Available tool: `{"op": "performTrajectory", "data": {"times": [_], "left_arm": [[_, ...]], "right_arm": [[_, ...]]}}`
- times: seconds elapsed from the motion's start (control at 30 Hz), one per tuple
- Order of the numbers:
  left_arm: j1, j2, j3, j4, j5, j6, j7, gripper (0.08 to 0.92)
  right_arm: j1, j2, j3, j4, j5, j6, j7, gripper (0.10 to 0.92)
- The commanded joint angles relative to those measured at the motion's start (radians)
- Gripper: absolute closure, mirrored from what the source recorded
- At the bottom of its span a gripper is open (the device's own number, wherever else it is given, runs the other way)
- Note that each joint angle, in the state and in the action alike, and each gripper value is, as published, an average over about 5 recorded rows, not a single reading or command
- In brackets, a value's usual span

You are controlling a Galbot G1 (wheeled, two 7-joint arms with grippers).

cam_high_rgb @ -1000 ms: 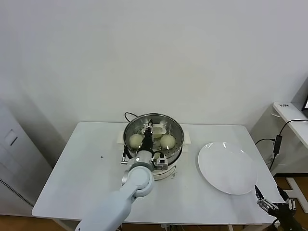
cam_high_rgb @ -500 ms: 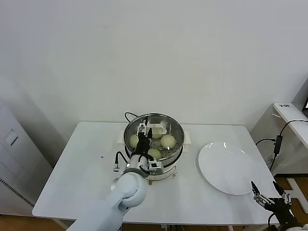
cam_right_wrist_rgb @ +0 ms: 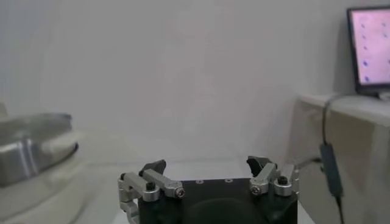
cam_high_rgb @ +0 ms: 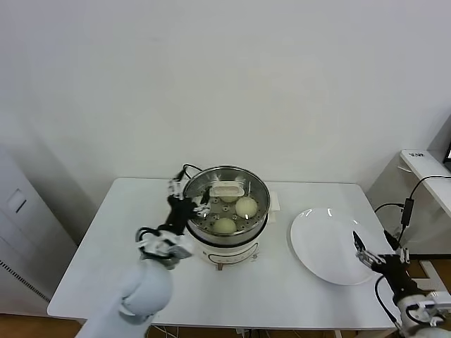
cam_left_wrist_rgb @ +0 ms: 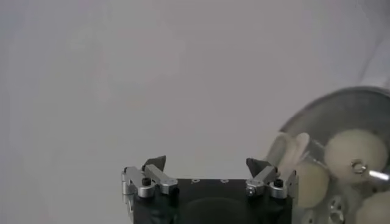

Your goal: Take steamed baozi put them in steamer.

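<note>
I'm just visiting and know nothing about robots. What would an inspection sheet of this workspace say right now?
Surface: white table, nothing spilled.
Job's things: steamer mid-table; baozi visible inside, and a pale handle on its clear lid.
Clutter: white plate, nothing on it.
Grippers: left gripper open at steamer's left rim, holding nothing; right gripper open over plate's right edge, holding nothing.
Cables: black cord behind steamer; cable at right.
Surroundings: plain wall; side desk.

Head camera looks down on the white rectangular table point(cam_high_rgb: 99, 260); both low wrist cameras share the round shiny steel steamer point(cam_high_rgb: 225, 204) point(cam_left_wrist_rgb: 341, 115) point(cam_right_wrist_rgb: 30, 146)
</note>
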State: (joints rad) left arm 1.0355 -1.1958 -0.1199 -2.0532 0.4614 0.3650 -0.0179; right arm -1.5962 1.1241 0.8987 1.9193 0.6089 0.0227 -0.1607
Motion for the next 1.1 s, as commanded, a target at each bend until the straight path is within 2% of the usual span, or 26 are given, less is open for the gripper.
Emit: {"op": "performTrajectory", "data": {"times": [0.03, 0.33, 0.47, 0.93, 1.1], "left_arm": [[0.231, -0.028, -0.387, 0.020, -0.499, -0.439, 0.013, 0.177], [0.311, -0.093, -0.469, 0.061, -0.610, -0.512, 0.109, 0.177], [0.342, -0.097, -0.484, 0.066, -0.614, -0.535, 0.135, 0.177], [0.396, -0.103, -0.496, 0.055, -0.638, -0.571, 0.141, 0.177], [0.428, -0.094, -0.493, 0.042, -0.681, -0.577, 0.142, 0.177]], "right_arm": [[0.123, -0.011, -0.111, 0.021, -0.007, -0.022, 0.094, 0.203], [0.098, 0.039, -0.135, 0.017, -0.047, -0.013, 0.080, 0.203], [0.081, 0.047, -0.134, 0.024, -0.061, -0.003, 0.074, 0.203], [0.064, 0.069, -0.141, 0.045, -0.081, 0.007, 0.074, 0.203], [0.030, 0.062, -0.178, 0.093, -0.148, 0.017, 0.161, 0.203]]}}
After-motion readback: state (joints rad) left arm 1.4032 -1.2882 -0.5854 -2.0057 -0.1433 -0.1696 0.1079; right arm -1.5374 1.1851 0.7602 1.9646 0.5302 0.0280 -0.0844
